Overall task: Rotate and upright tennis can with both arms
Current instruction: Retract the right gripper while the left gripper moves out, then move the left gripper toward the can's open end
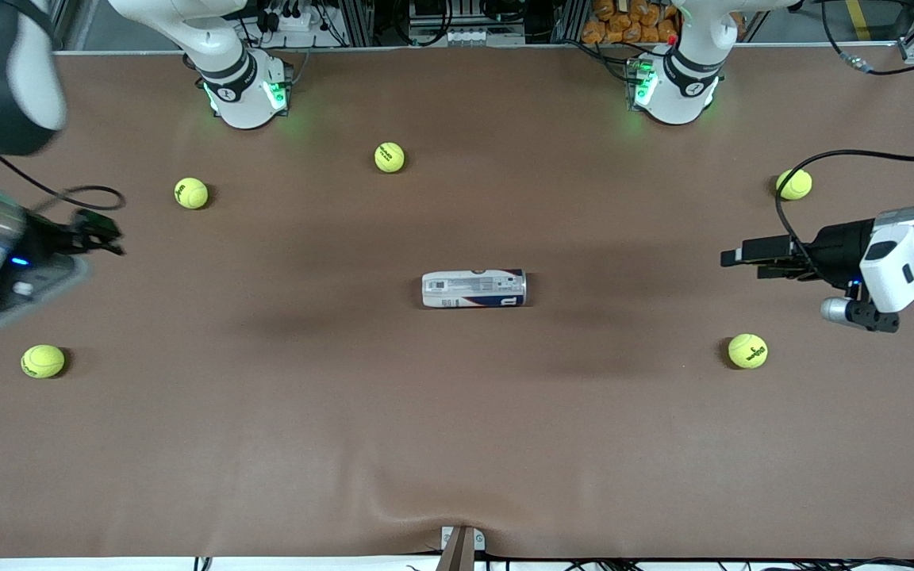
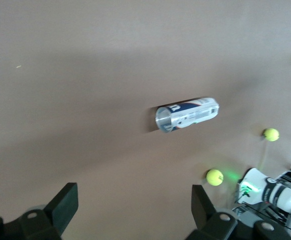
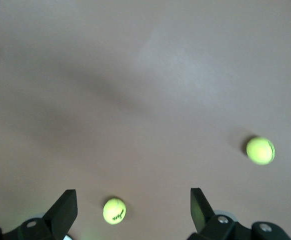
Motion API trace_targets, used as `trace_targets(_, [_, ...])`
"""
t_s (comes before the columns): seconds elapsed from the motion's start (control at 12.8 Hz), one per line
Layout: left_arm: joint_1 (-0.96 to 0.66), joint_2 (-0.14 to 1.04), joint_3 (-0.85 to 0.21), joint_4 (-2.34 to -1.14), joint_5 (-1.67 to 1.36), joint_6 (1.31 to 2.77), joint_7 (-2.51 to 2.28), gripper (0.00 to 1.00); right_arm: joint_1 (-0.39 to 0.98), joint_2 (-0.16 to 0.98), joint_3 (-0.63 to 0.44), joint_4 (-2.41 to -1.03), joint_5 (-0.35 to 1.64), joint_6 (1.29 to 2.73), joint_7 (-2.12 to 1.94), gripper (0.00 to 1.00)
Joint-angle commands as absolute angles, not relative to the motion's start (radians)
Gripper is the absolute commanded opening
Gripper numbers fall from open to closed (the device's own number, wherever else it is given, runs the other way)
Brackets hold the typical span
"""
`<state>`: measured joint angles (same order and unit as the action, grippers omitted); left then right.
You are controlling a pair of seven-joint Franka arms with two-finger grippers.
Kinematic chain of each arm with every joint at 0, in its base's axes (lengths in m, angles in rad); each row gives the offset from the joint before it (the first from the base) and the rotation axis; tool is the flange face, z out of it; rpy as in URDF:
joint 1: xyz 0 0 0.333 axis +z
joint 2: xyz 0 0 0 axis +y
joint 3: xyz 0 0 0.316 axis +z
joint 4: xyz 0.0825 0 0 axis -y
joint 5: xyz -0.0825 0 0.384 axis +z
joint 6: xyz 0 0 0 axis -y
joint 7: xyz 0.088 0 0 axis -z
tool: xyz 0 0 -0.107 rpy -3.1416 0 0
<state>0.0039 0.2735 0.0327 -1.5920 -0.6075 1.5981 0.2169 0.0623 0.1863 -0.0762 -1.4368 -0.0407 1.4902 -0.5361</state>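
Left gripper [image 1: 731, 256] up in the air over the left arm's end of the desk, fingers spread wide with nothing between them, as the left wrist view shows [image 2: 130, 207]. Right gripper [image 1: 112, 238] likewise aloft over the right arm's end, close to that edge, fingers [image 3: 63, 210] wide apart and empty.

Brown matte surface [image 1: 457, 444] across the whole desk, slightly rippled at the middle of the edge nearest the front camera, where a small bracket [image 1: 461, 543] clamps it. Along the edge by the robots' bases: aluminium framing, cables, power strips, and a heap of orange items [image 1: 631, 20].

Tennis can [image 1: 474, 288] on its side near the centre of the desk, long axis running from one arm's end toward the other, navy part of the label toward the left arm's end. Well apart from both grippers, roughly between them. Open mouth of the tube facing the left gripper in the left wrist view [image 2: 187, 114].

Five tennis balls scattered around: one [image 1: 389, 157] between the two bases, one [image 1: 191, 193] and one [image 1: 43, 361] toward the right arm's end, one [image 1: 794, 184] and one [image 1: 747, 350] toward the left arm's end.
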Motion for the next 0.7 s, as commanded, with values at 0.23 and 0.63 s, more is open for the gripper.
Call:
trace_targets(0.23, [-0.005,0.331,0.009,-1.713,-0.794,1.744,0.342,1.00,0.037,0.026,-0.048,-1.473,0.012,1.390,-0.179,1.00])
trace_targets(0.63, [-0.008,0.451,-0.032,-1.735,-1.001,1.812,0.503,1.00,0.003,0.011,-0.061,-1.465,0.047,1.384,-0.111,1.00])
